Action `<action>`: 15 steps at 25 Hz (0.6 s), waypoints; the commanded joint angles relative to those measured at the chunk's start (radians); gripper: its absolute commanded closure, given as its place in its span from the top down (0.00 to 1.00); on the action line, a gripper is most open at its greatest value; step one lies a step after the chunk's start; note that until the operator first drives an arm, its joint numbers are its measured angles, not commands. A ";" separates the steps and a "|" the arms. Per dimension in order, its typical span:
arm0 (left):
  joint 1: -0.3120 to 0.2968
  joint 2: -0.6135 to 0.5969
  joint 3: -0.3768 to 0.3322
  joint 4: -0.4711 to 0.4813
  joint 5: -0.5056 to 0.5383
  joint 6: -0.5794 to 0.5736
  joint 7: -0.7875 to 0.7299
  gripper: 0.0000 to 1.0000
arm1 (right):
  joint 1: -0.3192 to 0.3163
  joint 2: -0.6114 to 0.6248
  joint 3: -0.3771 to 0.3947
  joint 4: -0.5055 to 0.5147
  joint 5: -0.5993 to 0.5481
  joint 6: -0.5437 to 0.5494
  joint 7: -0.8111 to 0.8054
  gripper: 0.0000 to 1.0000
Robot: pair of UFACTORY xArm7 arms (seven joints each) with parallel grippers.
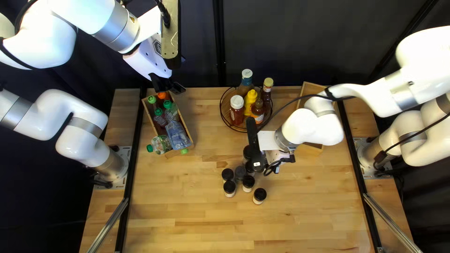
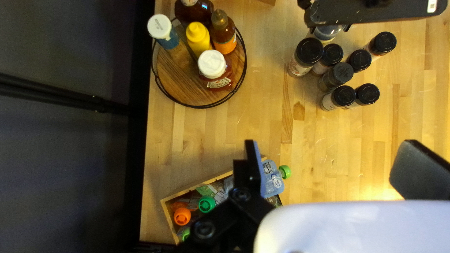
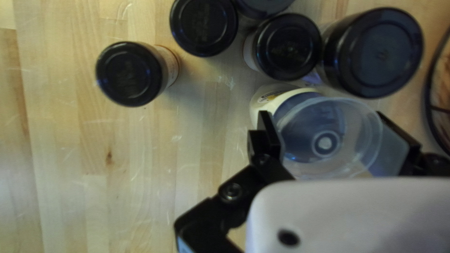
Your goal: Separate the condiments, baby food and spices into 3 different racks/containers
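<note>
Baby food pouches (image 1: 177,135) are in wooden box (image 2: 167,216), sauces (image 1: 251,97) on round rack (image 2: 173,84). Spice jars (image 3: 129,74) remain for sorting on bench (image 1: 197,211). Right hand (image 3: 326,122) seems closed on clear-capped bottle (image 3: 324,143); left hand (image 2: 332,147) is wide.

The left arm (image 1: 51,33) bends past the frame's left edge and returns across the upper left, its wrist (image 1: 147,56) slanted, the left jaws spread wide. The right arm (image 1: 408,89) reaches from the right edge to the centre, the right jaws gripping.

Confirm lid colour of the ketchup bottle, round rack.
White lid on the ketchup bottle; left wrist view shows it best.
</note>
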 commanded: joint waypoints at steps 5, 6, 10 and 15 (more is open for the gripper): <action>0.000 0.000 0.000 0.000 0.000 0.000 0.000 1.00 | -0.024 -0.135 -0.082 0.111 0.020 0.210 -0.133 0.00; 0.000 0.000 0.000 0.000 0.000 0.000 0.000 1.00 | -0.029 -0.135 -0.101 0.137 0.028 0.228 -0.162 0.00; 0.000 0.000 0.000 0.000 0.000 0.000 0.000 1.00 | -0.038 -0.096 -0.152 0.237 0.060 0.263 -0.248 0.00; 0.000 0.000 0.000 0.000 0.000 0.000 0.000 1.00 | -0.056 0.040 -0.209 0.435 0.121 0.301 -0.365 0.00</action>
